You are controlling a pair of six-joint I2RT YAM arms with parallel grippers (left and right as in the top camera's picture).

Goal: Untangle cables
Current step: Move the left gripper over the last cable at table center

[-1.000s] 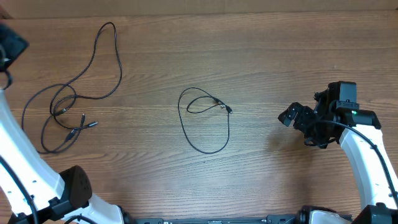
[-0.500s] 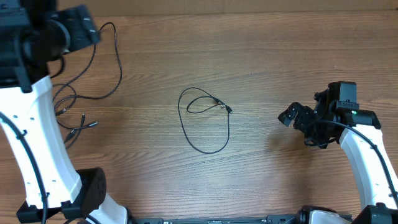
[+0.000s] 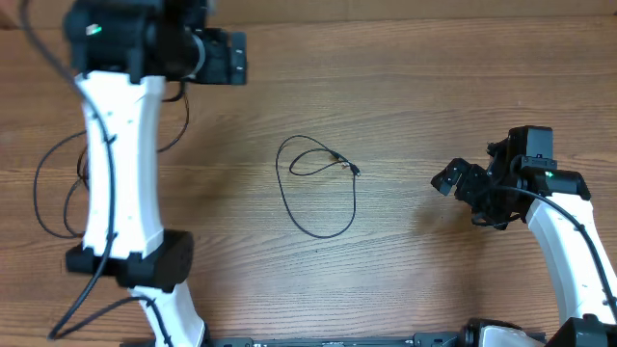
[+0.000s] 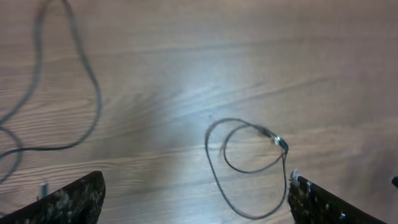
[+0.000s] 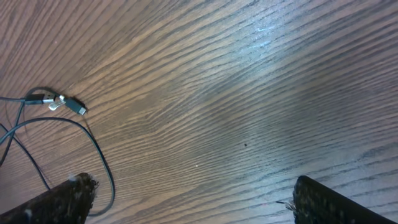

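A thin black cable [image 3: 318, 188] lies in a loose loop at the table's middle, with a silver-tipped plug [image 3: 355, 170]. It also shows in the left wrist view [image 4: 249, 165] and partly in the right wrist view [image 5: 62, 137]. A second tangle of black cables [image 3: 53, 188] lies at the far left, mostly hidden by my left arm. My left gripper [image 3: 231, 58] is raised high at the back left, open and empty, fingers wide apart [image 4: 196, 199]. My right gripper [image 3: 448, 180] hovers right of the loop, open and empty [image 5: 193, 196].
The table is bare brown wood [image 3: 424, 87]. My left arm's white link [image 3: 120, 164] spans the left side above the cable tangle. The right arm's base [image 3: 569, 231] stands at the front edge.
My left arm has swung from the far left edge rightward, its gripper now over the back left. The right arm and centre cable have not moved.
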